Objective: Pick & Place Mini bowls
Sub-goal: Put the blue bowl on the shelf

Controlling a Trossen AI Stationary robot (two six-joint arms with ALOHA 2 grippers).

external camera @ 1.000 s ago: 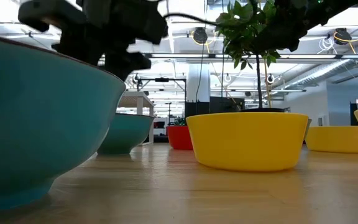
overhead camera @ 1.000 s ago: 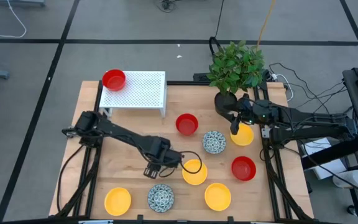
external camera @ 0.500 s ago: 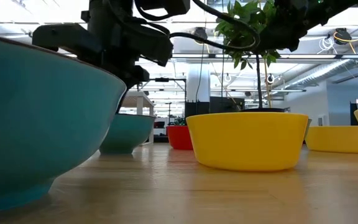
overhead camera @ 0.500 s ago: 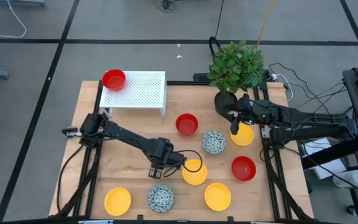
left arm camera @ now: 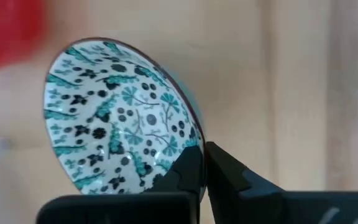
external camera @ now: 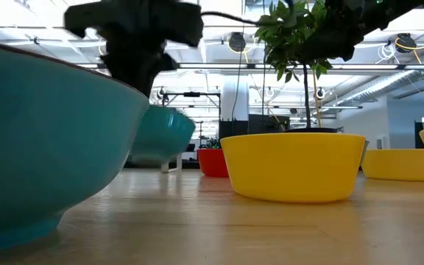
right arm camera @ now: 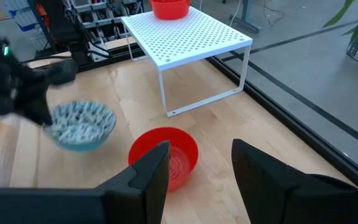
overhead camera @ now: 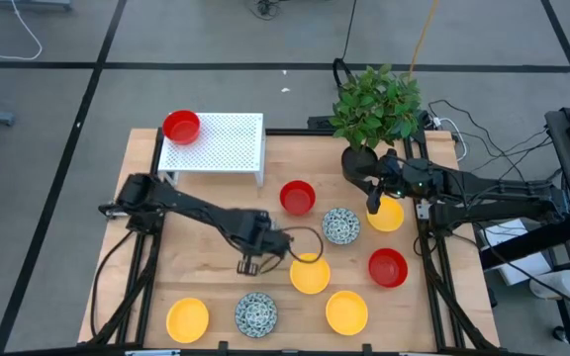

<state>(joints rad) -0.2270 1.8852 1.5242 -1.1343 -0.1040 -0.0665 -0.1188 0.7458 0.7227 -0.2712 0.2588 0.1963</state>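
A white mini bowl with a blue-green speckled pattern (left arm camera: 120,124) hangs just above the table's middle, with my left gripper (left arm camera: 202,155) shut on its rim. The low view shows this bowl's teal outside (external camera: 162,132) tipped and off the wood. In the high view my left arm's wrist (overhead camera: 263,240) covers it. My right gripper (right arm camera: 197,165) hovers open over a yellow bowl (overhead camera: 387,215) at the right, by the plant pot. Other mini bowls rest on the table: red (overhead camera: 298,197), speckled (overhead camera: 341,225), yellow (overhead camera: 310,274). My left gripper pinches the speckled bowl's rim (left arm camera: 197,144), one finger over the patterned inside and one on the outside. The bowl is lifted clear of the table and tipped, its opening turned toward the wrist.
A white perforated rack (overhead camera: 228,143) stands at the far left with a red bowl (overhead camera: 181,127) on it. A potted plant (overhead camera: 374,109) stands at the far right. More bowls lie along the near edge: yellow (overhead camera: 187,318), speckled (overhead camera: 255,313), yellow (overhead camera: 346,311).
My left gripper has shut on the speckled bowl's rim and raised it: the bowl stood on the table half a second ago and now hangs clear, tipped. My right gripper has kept still.
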